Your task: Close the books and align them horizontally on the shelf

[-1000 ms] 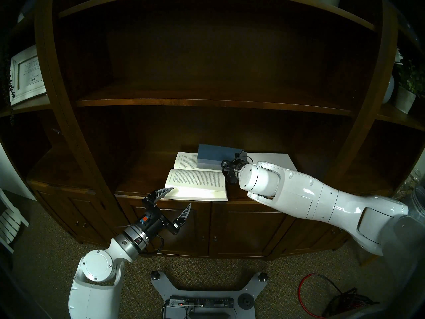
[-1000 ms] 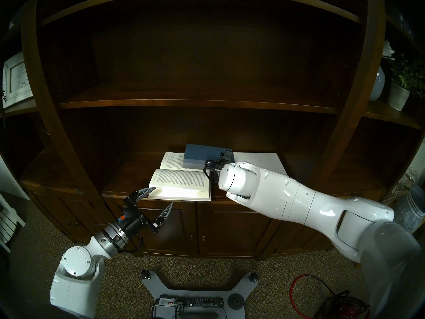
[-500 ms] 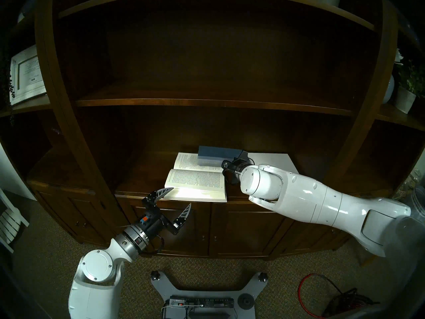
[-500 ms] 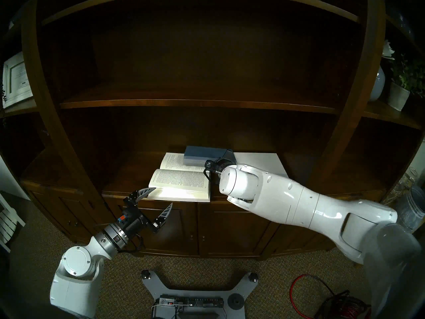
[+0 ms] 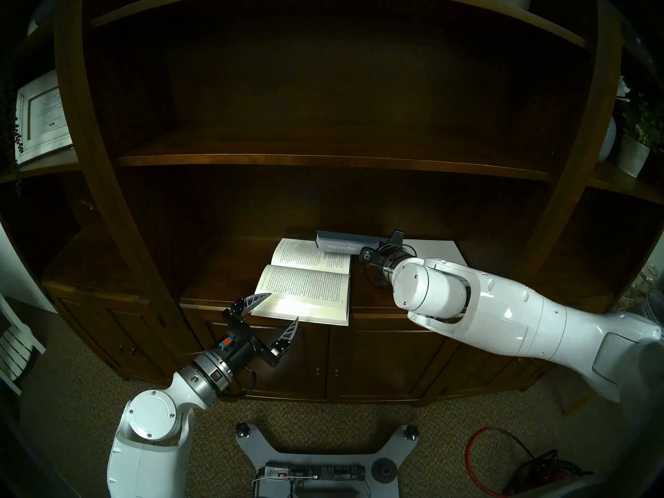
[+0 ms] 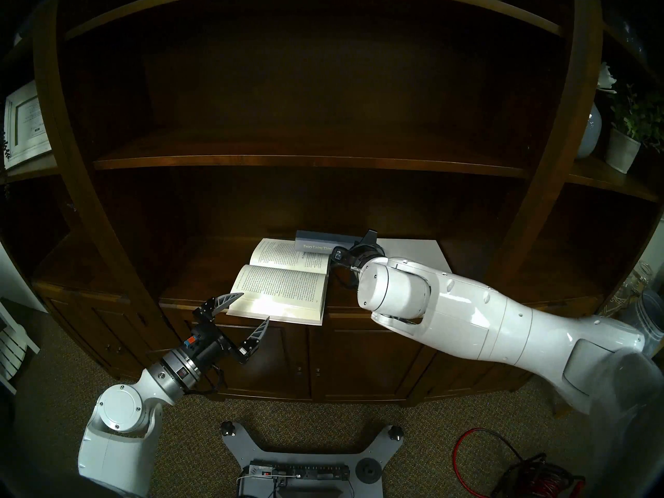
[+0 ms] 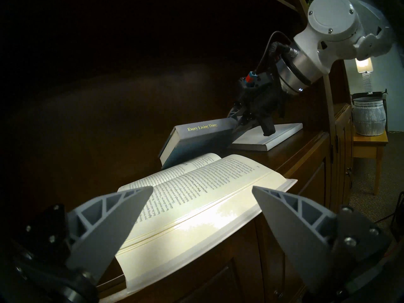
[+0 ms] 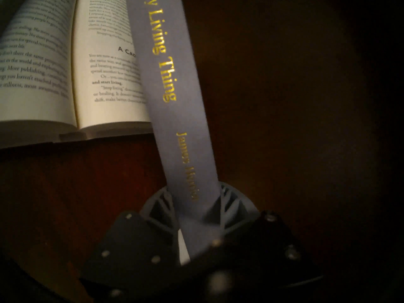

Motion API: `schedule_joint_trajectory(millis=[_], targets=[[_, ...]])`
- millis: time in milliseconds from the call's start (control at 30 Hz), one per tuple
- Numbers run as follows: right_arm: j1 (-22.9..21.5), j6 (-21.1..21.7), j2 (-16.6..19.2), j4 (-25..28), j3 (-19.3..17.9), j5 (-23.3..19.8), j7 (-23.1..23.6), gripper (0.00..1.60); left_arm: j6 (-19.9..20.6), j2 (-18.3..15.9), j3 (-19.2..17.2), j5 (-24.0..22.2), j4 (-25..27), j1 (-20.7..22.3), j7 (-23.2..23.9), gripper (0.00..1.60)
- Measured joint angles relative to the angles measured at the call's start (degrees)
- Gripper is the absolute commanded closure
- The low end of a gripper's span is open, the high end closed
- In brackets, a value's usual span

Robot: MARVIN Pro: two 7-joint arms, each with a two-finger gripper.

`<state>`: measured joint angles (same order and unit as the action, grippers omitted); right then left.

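Hardcover of blue cloth with paler grey-blue spine band and gilt lettering [image 7: 196, 129]: pinched at its right end by the right jaws, closed across spine and boards, raised off the broad dark-brown polished wood ledge [image 5: 215, 281] and tilted spine-up. Far end low over the back page of the open white paperback [image 5: 305, 281]; touching that page or just clear of it, cannot tell. Looks rigid and fully shut, so no flopping expected. Likely heavy for an end grip, though, with the whole length hanging out as a lever, so prone to pivot or droop between the pads. Decent friction likely from the cloth. Better taken nearer mid-spine, across the thickness, or kept partly resting on the ledge while slid. Open paperback: limp and loose-paged, near edge overhanging the ledge lip; best caught by the fore-edge of one half and folded over, not squeezed flat. Left jaws: spread wide, empty, just off that book's near left corner. Flat on the ledge to the right, beside the hardcover's gripped end: closed white squarish book [image 5: 434, 247], low and thin, hard to get under, probably easier pushed than lifted.
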<state>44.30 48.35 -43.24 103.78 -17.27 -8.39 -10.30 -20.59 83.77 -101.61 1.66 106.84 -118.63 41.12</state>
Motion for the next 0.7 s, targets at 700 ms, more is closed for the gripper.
schedule_joint_trajectory(millis=[700], targets=[[6.7, 2.6, 11.6, 9.8, -6.9, -3.7, -4.8, 1.6, 0.0, 0.1, 0.0, 0.0, 0.0, 0.0, 0.0, 0.0]])
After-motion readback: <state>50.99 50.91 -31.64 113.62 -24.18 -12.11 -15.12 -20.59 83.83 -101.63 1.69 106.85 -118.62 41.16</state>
